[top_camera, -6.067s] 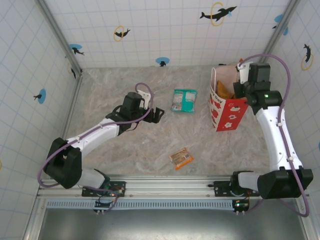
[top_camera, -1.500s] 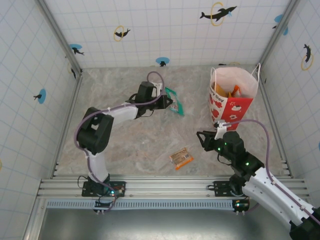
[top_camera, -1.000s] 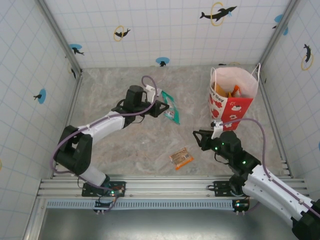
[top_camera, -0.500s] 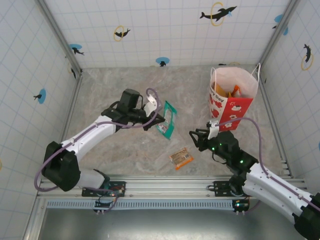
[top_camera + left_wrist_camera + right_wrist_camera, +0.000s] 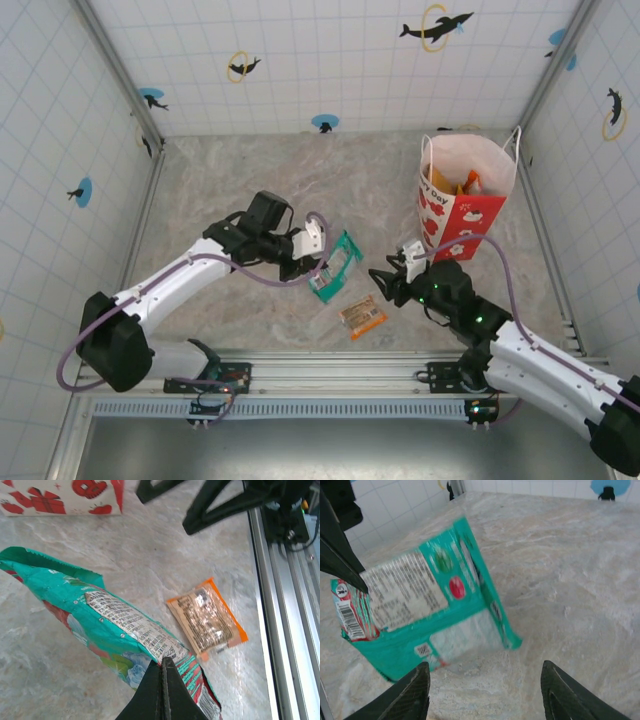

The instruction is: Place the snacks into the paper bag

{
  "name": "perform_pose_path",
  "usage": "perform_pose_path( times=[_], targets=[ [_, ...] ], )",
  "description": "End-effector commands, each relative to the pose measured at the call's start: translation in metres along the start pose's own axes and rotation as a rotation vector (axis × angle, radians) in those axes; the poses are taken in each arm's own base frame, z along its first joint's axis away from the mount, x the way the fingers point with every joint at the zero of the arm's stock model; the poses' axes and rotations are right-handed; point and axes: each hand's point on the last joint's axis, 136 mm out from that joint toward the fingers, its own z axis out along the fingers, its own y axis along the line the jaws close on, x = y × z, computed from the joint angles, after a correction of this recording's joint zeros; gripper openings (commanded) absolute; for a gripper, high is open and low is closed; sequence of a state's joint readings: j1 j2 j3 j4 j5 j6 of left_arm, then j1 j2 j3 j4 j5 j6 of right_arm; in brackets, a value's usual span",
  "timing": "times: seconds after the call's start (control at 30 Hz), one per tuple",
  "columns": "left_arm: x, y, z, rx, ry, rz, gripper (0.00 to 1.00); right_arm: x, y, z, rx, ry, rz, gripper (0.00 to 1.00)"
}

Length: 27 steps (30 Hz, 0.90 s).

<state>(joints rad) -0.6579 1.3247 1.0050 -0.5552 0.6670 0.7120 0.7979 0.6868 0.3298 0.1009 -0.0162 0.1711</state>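
Top view: left gripper (image 5: 312, 272) is clenched on the teal packet (image 5: 336, 264), pinching it at its 7 o'clock short end, the barcode end. The packet's long axis runs 7 to 1 o'clock, free end pointing at 1. It sits just 6 o'clock of the table (image 5: 230, 190) centre.

Left wrist view: the jaws are pressed together on the packet edge (image 5: 161, 664), printed text panel facing the camera, body trailing off to 10 o'clock.

Right gripper (image 5: 385, 283) sits at 4 o'clock of the packet, near it but apart. Its jaws are spread and nothing is between them. In the right wrist view the packet (image 5: 435, 605) is ahead of the fingers (image 5: 412, 692), tilted, not touched.

Orange-brown wrapped bar (image 5: 362, 316) lies flat at 5 o'clock of the packet, long axis 8 to 2 o'clock, just beside the right gripper and untouched.

Paper bag (image 5: 458, 218) stands upright at 2 o'clock of the packet, well apart, mouth open, with orange and yellow packets (image 5: 462, 182) inside.
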Motion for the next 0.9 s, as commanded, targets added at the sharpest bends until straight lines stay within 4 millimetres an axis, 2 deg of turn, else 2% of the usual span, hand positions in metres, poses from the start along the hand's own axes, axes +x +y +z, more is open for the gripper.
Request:
perform_pose_path(
  times=[0.0,0.33,0.53,0.7,0.87],
  targets=[
    [-0.004,-0.007,-0.003,0.020,0.030,0.101,0.00,-0.019,0.009,-0.002,-0.033,-0.024,-0.138,0.63],
    [0.000,-0.031,0.010,0.054,0.097,0.220,0.00,-0.003,0.025,0.010,-0.143,0.101,-0.335,0.72],
    [0.004,-0.045,0.020,0.049,0.172,0.311,0.00,0.011,0.055,0.012,-0.345,0.157,-0.396,0.76],
    [0.004,-0.045,0.018,0.021,0.188,0.374,0.00,0.018,0.067,0.011,-0.443,0.194,-0.414,0.77],
    [0.000,-0.030,0.016,-0.094,0.193,0.433,0.00,0.021,0.073,0.012,-0.497,0.204,-0.395,0.76]
  ],
)
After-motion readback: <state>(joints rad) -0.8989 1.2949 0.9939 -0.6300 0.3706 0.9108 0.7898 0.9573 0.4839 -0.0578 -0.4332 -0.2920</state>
